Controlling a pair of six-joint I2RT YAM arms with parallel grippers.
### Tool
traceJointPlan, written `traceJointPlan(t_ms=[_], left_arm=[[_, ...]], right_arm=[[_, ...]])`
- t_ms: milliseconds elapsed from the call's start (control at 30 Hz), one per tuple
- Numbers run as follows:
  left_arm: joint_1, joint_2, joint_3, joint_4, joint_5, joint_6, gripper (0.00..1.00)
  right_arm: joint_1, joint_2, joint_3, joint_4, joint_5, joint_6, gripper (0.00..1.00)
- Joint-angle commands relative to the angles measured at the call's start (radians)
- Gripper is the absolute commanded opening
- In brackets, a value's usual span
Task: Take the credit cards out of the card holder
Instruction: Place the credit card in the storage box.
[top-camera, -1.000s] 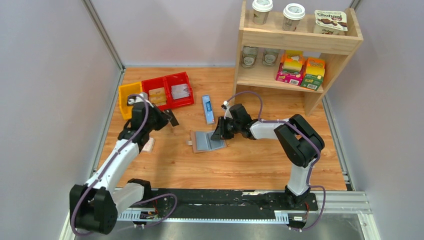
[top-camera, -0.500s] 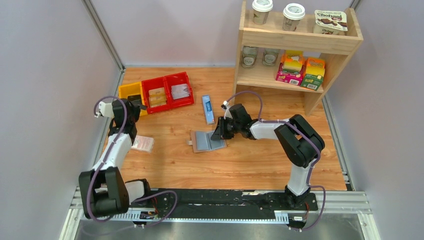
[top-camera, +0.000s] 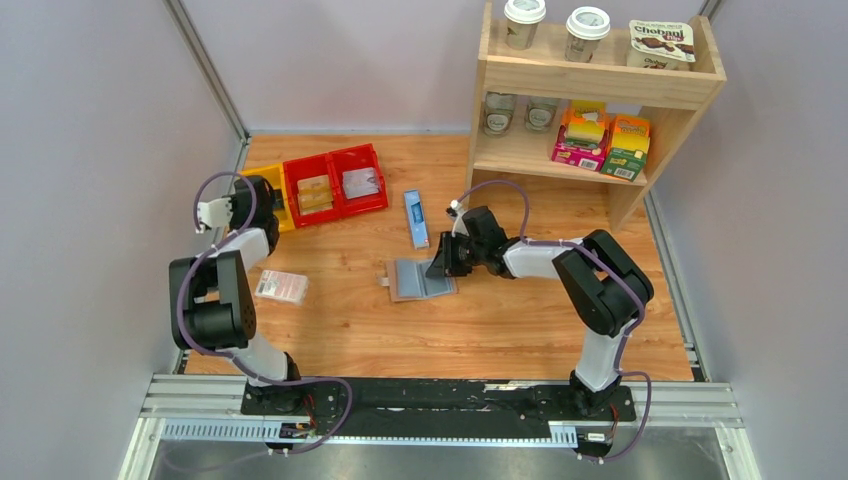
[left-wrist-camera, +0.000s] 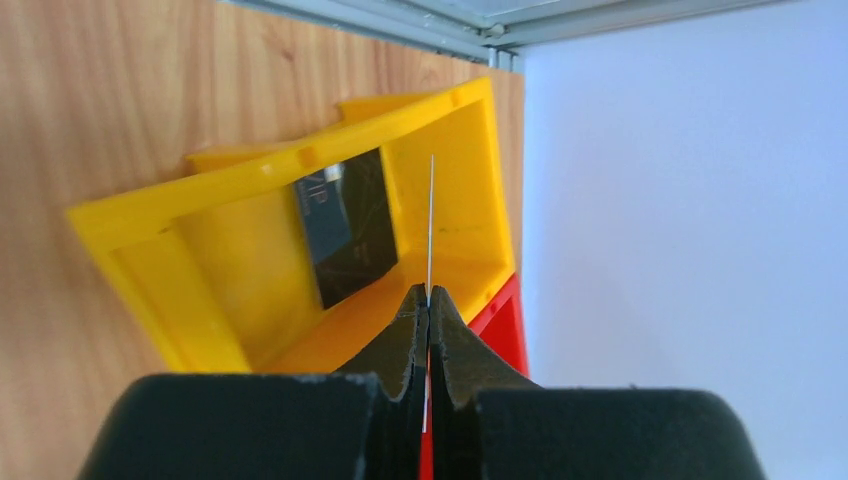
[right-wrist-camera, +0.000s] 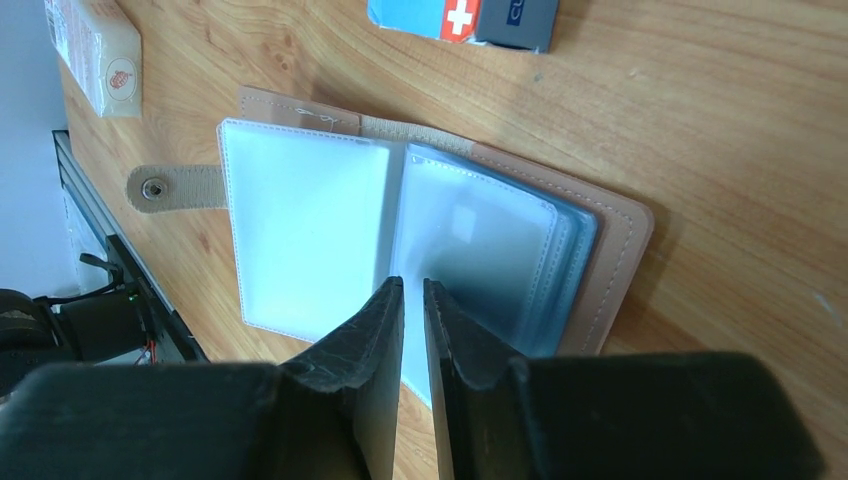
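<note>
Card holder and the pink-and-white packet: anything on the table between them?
Nothing. The top external view shows only bare wood table between the card holder and the packet.

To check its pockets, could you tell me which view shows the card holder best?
Right wrist view: the card holder lies open up close, sleeves and snap tab clear. The top view shows it small beside the right gripper; left wrist view misses it.

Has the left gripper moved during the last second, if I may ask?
Yes: the left gripper went left, from near the red bins to the yellow bin.
</note>
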Motion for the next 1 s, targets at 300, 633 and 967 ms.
traceJointPlan(t_ms=[300,633,967], left_arm=[[0.006,0.209,0.203,0.036,-0.015,-0.132,0.0],[0.006,0.274,0.237,-0.037,-0.027,-0.14,0.09],[0.006,0.285,0.2,-0.053,0.008,-0.162,0.23]], right_arm=[[-0.034,-0.005,-0.019,-0.07,0.067,-0.057,0.22],[-0.043,0.004,-0.016,-0.066,0.056,-0.051,0.22],[-0.045,0.005,-0.021,-0.057,0.05,-0.046,0.21]])
